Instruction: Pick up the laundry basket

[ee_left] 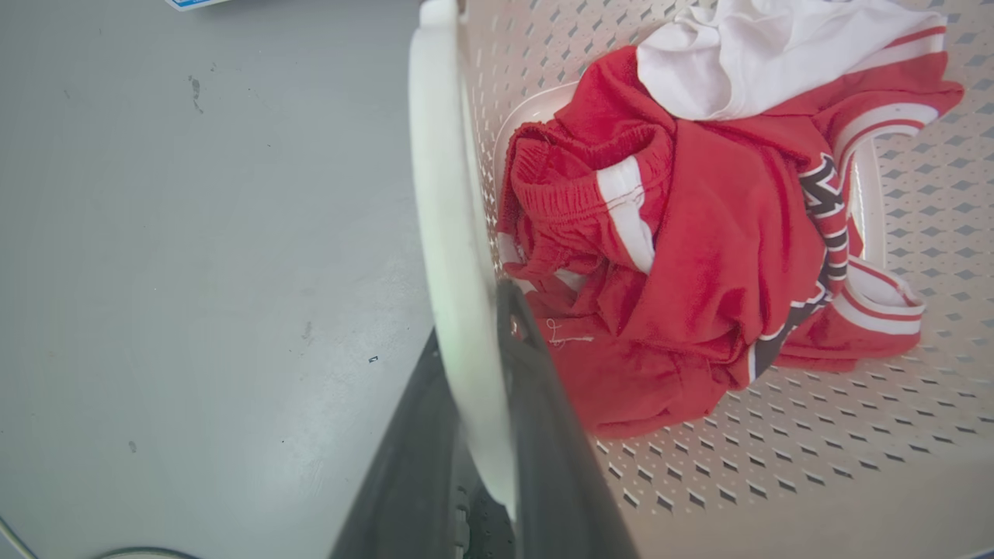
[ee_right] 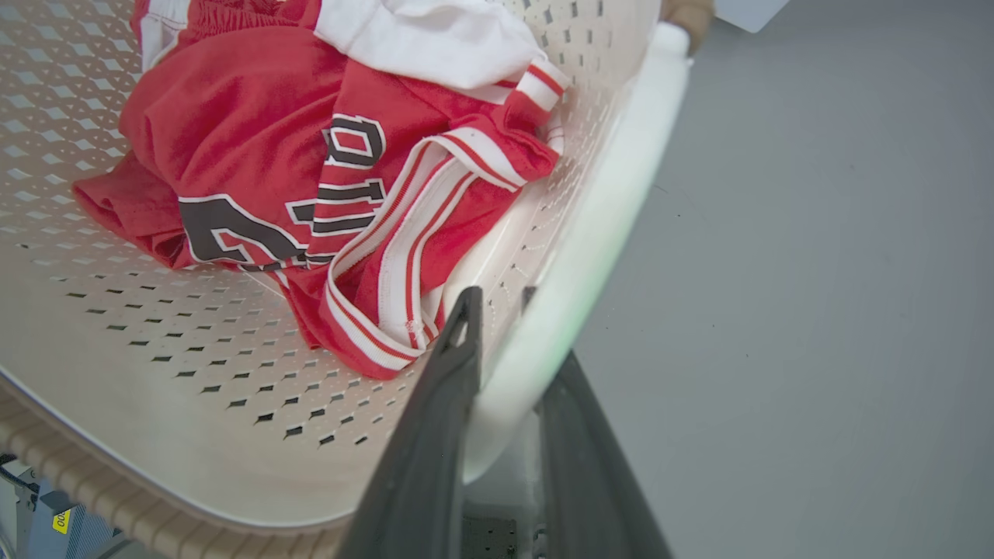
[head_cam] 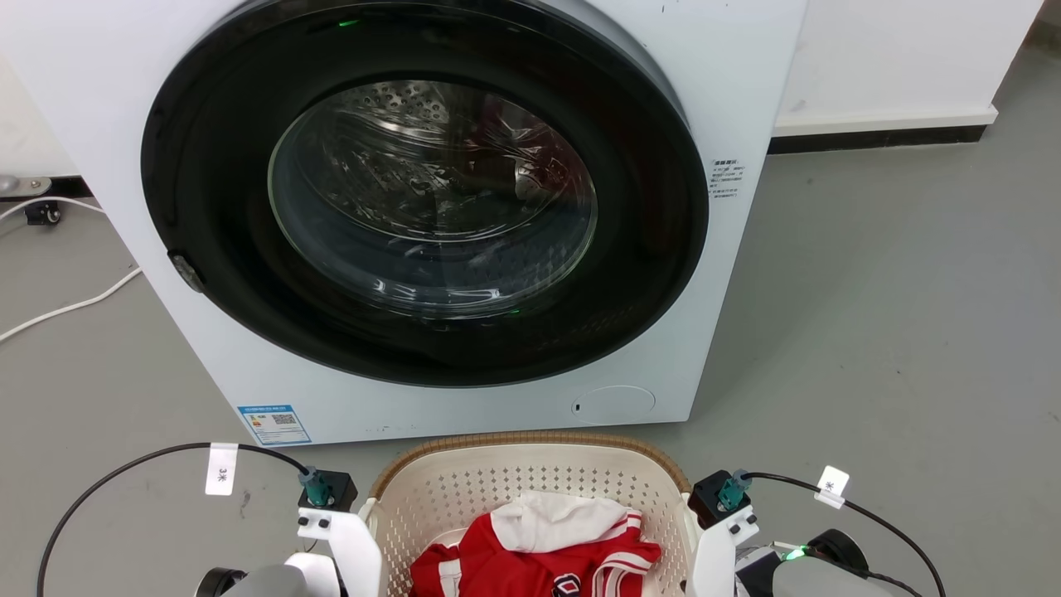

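Near centre, head view: laundry basket, cream, diamond-perforated walls, brown woven rim, on grey floor before washing machine; red-and-white garment inside. Left wrist view: left gripper clamped across its white left handle. Right wrist view: right gripper clamped likewise on right handle.

White front-load washing machine on grey floor. Round dark door shut, steel drum visible through glass. Blue label low on front, left side. White cable on floor, left of machine. Red white-striped garment crumpled, white cloth lying on it.
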Robot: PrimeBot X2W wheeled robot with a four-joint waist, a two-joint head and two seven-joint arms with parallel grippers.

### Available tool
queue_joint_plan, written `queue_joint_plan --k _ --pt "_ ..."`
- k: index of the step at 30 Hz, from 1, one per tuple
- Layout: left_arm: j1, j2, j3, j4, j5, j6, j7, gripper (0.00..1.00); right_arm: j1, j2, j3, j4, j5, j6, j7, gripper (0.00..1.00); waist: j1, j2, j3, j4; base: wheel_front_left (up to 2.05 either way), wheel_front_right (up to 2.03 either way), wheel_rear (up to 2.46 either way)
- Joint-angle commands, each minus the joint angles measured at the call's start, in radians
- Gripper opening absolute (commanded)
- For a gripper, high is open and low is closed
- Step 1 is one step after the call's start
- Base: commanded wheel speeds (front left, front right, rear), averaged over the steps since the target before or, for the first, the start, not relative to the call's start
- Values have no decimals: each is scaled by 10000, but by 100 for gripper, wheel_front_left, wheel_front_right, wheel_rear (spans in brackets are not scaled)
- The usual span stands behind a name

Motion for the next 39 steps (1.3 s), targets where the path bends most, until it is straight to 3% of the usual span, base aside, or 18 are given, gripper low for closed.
queue_joint_plan --k 1,39 --pt "-205 20 -48 -8 -6 -36 -49 0 -63 13 69 11 -104 -3 -1 0 0 -1 4 1 0 0 0" --pt "-312 92 -816 61 -717 -36 -258 0 58 13 71 -22 -148 -3 71 0 0 -1 70 7 0 0 0"
